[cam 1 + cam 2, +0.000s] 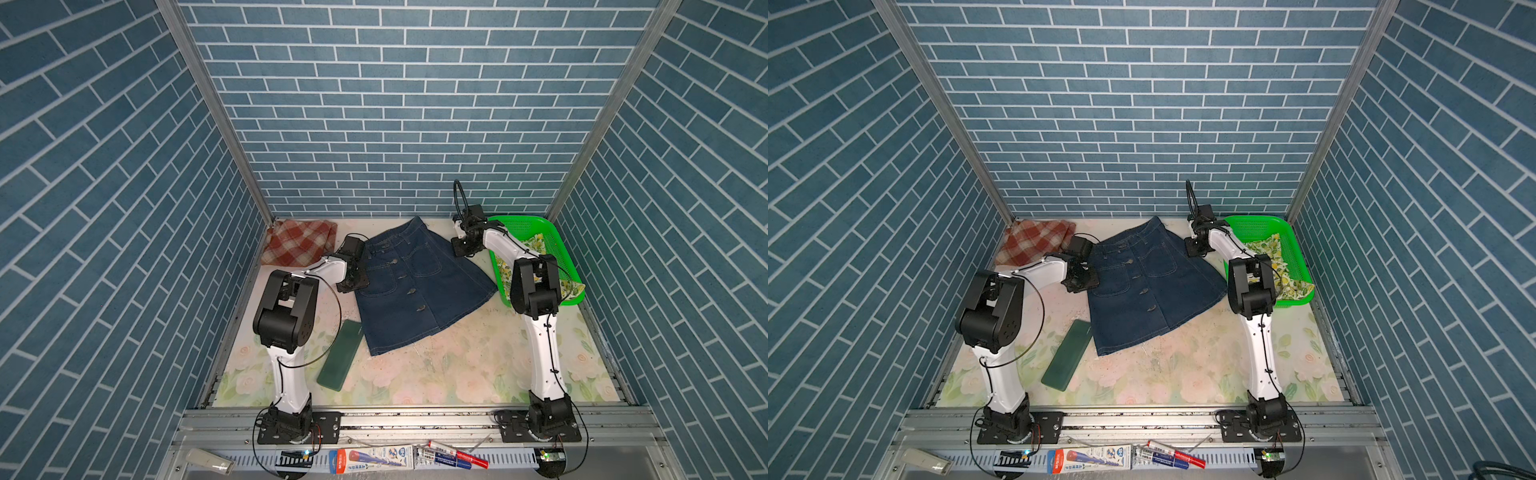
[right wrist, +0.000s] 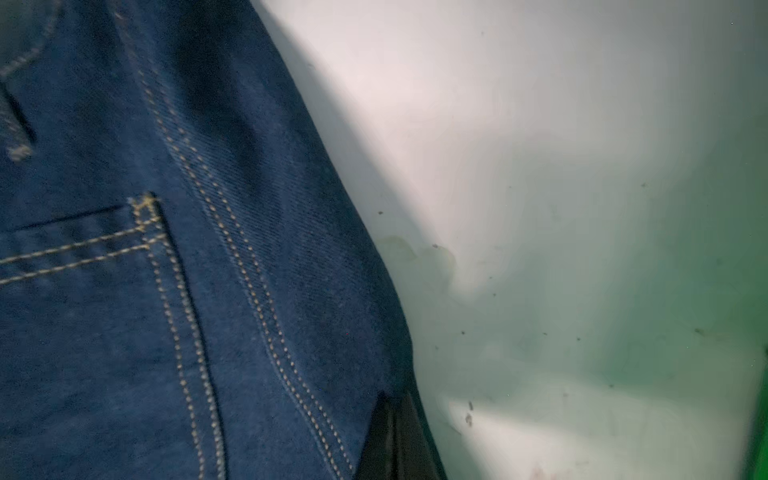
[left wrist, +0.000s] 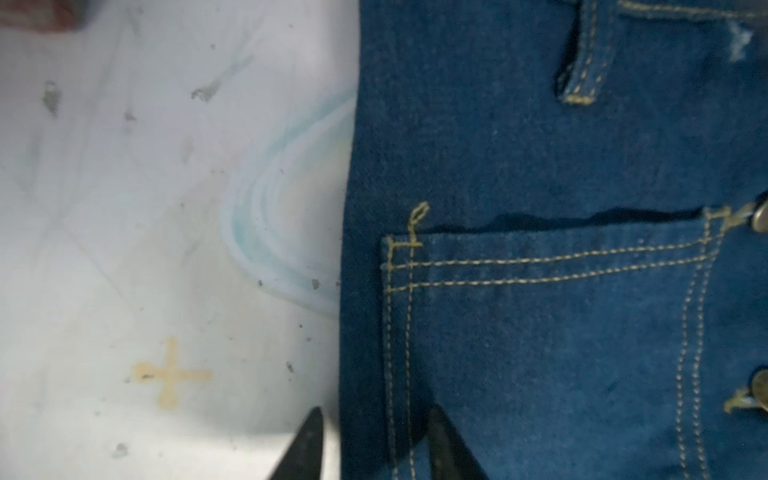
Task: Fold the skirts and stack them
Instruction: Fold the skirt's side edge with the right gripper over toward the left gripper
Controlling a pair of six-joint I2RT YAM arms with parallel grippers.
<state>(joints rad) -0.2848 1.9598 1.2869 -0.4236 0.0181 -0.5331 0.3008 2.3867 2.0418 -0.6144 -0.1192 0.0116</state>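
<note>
**Both tools down at the denim skirt's side edges**

Blue brick-patterned walls (image 1: 395,104) close in a desk (image 1: 457,365) covered with a pale floral sheet.

The left arm rises from its base at the front edge, folds sharply at the elbow and reaches toward the far edge, wrist bent down. The left tool (image 1: 353,280) sits at the left side edge of the denim skirt (image 1: 407,291). In the left wrist view its jaws (image 3: 376,411) stand apart, one finger on bare desk and the other over the denim beside a pocket seam, with the skirt's edge between them.

The right arm stands taller, its elbow above the basket (image 1: 523,224), forearm angled inward and down. The right tool (image 1: 467,247) meets the skirt's right side edge near the waistband. In the right wrist view its fingers (image 2: 392,415) are pressed together on the denim's edge.

The denim skirt lies flat, buttons up, in the far middle of the desk, waistband toward the far edge. The plaid skirt (image 1: 297,245) lies folded in the far left corner.

The green mesh basket sits at the far right corner and holds the lemon-print skirt (image 1: 534,243), which spills over its near rim. A dark green pad (image 1: 338,353) lies near the front edge, left of the middle, just beside the denim hem.

A printed packet (image 1: 372,457) and markers (image 1: 457,455) lie on the front rail, with writing too small to read.
</note>
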